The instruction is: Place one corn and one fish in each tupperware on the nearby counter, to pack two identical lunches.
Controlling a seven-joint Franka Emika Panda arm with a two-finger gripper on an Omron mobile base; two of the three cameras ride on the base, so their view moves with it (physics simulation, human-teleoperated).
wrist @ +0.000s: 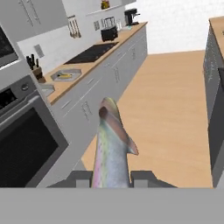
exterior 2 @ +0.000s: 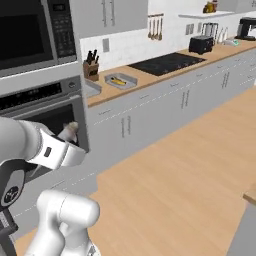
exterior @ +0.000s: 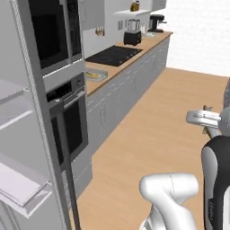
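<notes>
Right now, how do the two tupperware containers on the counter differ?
The far tupperware holds a yellow corn; the near tupperware shows nothing inside, though the oven column partly hides it. The far one lies in full view; the near one sits against the oven column, by the knife block. Both are shallow, grey and on the counter.

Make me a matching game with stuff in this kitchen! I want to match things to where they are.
Things:
1. fish
2. corn
3. knife block
4. toaster

Places:
A. in a grey container on the counter
B. held between the gripper's fingers
C. far along the counter, beyond the black cooktop
D. on the counter by the wall, near the oven

Pairs: 1-B, 2-A, 3-D, 4-C
</notes>
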